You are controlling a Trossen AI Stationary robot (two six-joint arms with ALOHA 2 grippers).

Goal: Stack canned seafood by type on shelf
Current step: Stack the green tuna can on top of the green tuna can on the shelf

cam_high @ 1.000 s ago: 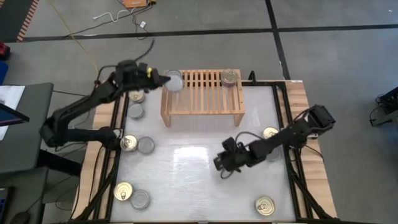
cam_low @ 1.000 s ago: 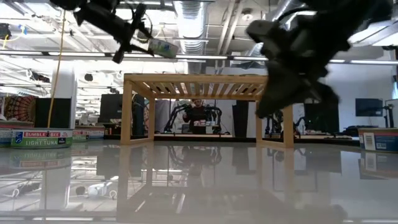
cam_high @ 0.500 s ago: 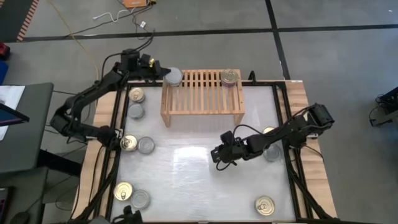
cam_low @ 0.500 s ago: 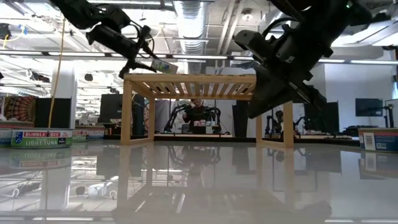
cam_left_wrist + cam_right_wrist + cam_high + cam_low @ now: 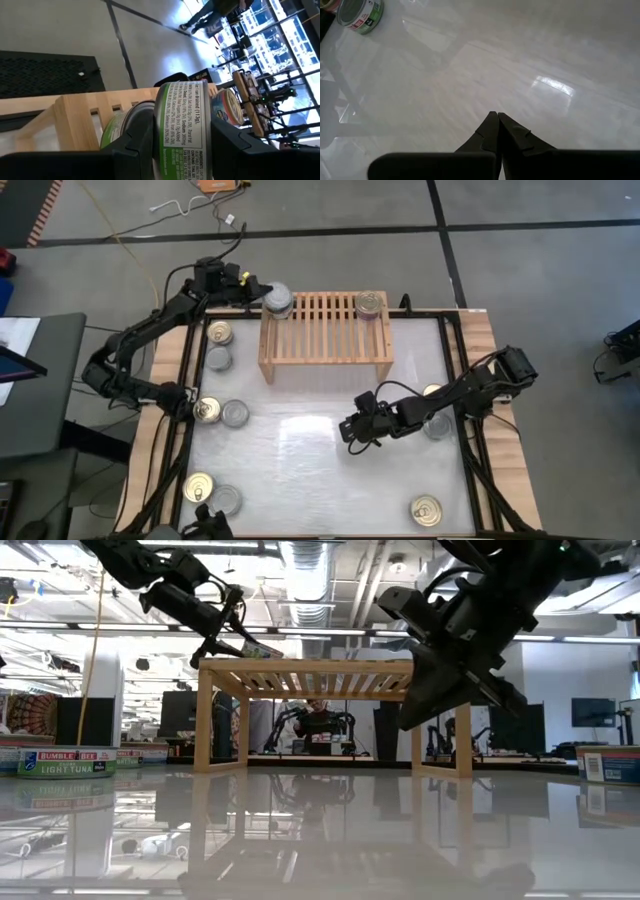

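The light-wood shelf (image 5: 325, 330) stands at the table's far side. A gold-lidded can (image 5: 369, 304) rests on its right end. My left gripper (image 5: 262, 294) is shut on a silver-topped, green-labelled can (image 5: 278, 300) at the shelf's far left corner. In the left wrist view, a second green-labelled can (image 5: 112, 134) shows right beside the held one. Whether the two touch, I cannot tell. My right gripper (image 5: 347, 432) hangs shut over the table's middle with nothing in it; its closed tips (image 5: 496, 120) are above bare tabletop. My left gripper pinches the can (image 5: 182, 130) between its two fingers, one finger (image 5: 135, 150) on each side, with the printed wall facing the wrist camera. It comes nearly level from the table's left. The can sits about level at the shelf top (image 5: 255, 650). Whether it rests there, I cannot tell.
Gold and silver cans lie in pairs along the table's left side (image 5: 219, 333), (image 5: 235, 413), (image 5: 198, 487). More lie on the right (image 5: 434, 393), (image 5: 437, 425), (image 5: 425, 510). The table's middle is bare white surface (image 5: 300, 470). A round tuna can (image 5: 60, 762) sits low at the left.
My left gripper has sunk with the can from well above the shelf down to the shelf top at the far left corner. It has also gone a little toward the far edge. The can, tilted before, now sits about level.
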